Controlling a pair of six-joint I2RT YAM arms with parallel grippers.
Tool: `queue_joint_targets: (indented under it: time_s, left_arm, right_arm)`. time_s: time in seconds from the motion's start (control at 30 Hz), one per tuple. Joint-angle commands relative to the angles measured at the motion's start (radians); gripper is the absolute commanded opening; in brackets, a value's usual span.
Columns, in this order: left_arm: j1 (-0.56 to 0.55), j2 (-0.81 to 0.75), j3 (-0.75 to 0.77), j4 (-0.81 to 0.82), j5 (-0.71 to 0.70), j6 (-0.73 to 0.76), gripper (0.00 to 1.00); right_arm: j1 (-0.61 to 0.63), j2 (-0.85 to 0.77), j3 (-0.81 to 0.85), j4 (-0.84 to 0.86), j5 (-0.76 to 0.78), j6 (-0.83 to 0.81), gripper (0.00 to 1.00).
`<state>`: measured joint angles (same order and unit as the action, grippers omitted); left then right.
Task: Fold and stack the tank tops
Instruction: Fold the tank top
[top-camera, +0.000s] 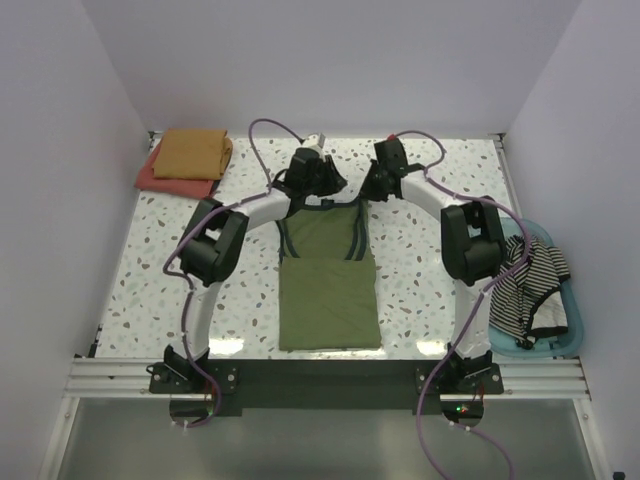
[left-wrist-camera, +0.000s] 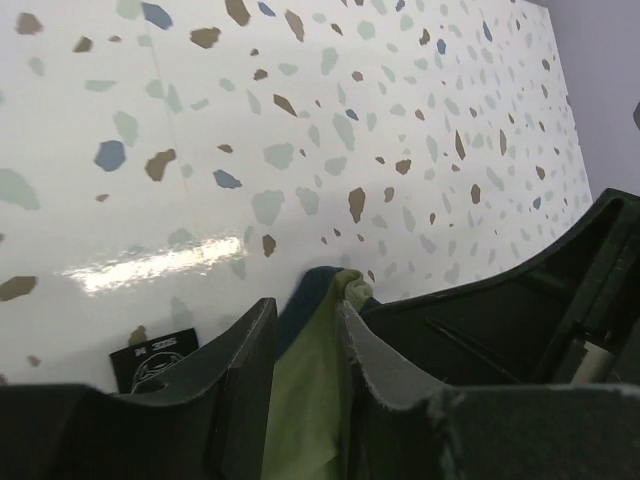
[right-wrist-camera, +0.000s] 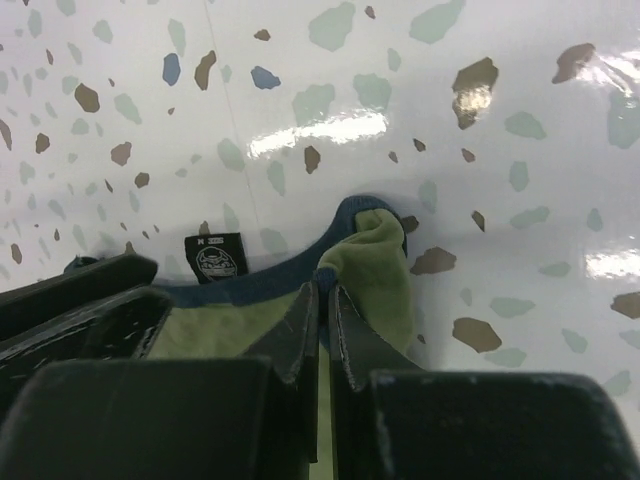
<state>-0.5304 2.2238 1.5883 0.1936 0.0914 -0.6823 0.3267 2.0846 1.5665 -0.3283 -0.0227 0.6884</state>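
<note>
Speckled terrazzo table (top-camera: 150, 260), plain pale walls (top-camera: 350, 60), glossy glare

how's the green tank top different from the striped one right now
The olive green tank top with navy trim is plain; the black-and-white striped tank top is banded. The olive one lies spread on the speckled table, the right gripper shut on its top edge; the striped one sits crumpled in the translucent blue plastic basket, untouched. Both are soft cloth.

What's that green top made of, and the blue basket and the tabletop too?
Green top: soft matte knit cloth, probably cotton jersey; it folds flat and bunches.
Basket: translucent blue plastic, likely; light shows through its smooth rim.
Tabletop: glossy speckled terrazzo-look surface with bright glare; stone or laminate, can't tell.
</note>
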Motion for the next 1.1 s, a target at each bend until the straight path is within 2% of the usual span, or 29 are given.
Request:
queue_joint_targets:
  time_s: [0.0, 0.2, 0.47, 0.63, 0.67, 0.7, 0.73, 0.83, 0.9, 1.07]
  left_arm:
    - [0.035, -0.107, -0.072, 0.079, -0.039, -0.025, 0.35]
    - [0.058, -0.203, -0.18, 0.07, -0.061, -0.022, 0.34]
    - [0.092, -0.383, -0.359, 0.044, -0.113, -0.03, 0.35]
    - [0.119, -0.508, -0.395, -0.124, -0.251, -0.013, 0.38]
    - [0.125, -0.527, -0.416, -0.144, -0.313, -0.013, 0.39]
    - [0.136, -0.542, -0.428, -0.161, -0.334, -0.016, 0.41]
    - [0.165, -0.568, -0.444, -0.18, -0.343, -0.019, 0.41]
    - [0.228, -0.576, -0.487, -0.192, -0.332, -0.013, 0.42]
    - [0.263, -0.566, -0.498, -0.24, -0.308, -0.003, 0.4]
    - [0.332, -0.475, -0.518, -0.21, -0.22, 0.0, 0.34]
  right_arm:
    - [0.023, 0.041, 0.079, -0.014, 0.02, -0.012, 0.0]
    - [0.038, 0.121, 0.161, -0.037, 0.04, -0.006, 0.0]
    - [0.037, 0.192, 0.168, -0.043, 0.067, -0.029, 0.02]
    - [0.034, 0.152, 0.174, -0.038, 0.069, -0.049, 0.19]
    - [0.034, 0.144, 0.179, -0.043, 0.064, -0.052, 0.27]
    - [0.034, 0.135, 0.196, -0.049, 0.063, -0.053, 0.31]
    - [0.034, 0.118, 0.202, -0.052, 0.052, -0.059, 0.39]
    - [0.034, 0.079, 0.221, -0.054, 0.026, -0.064, 0.51]
    - [0.034, 0.062, 0.233, -0.054, 0.024, -0.064, 0.52]
    - [0.041, 0.015, 0.234, -0.035, -0.032, -0.059, 0.51]
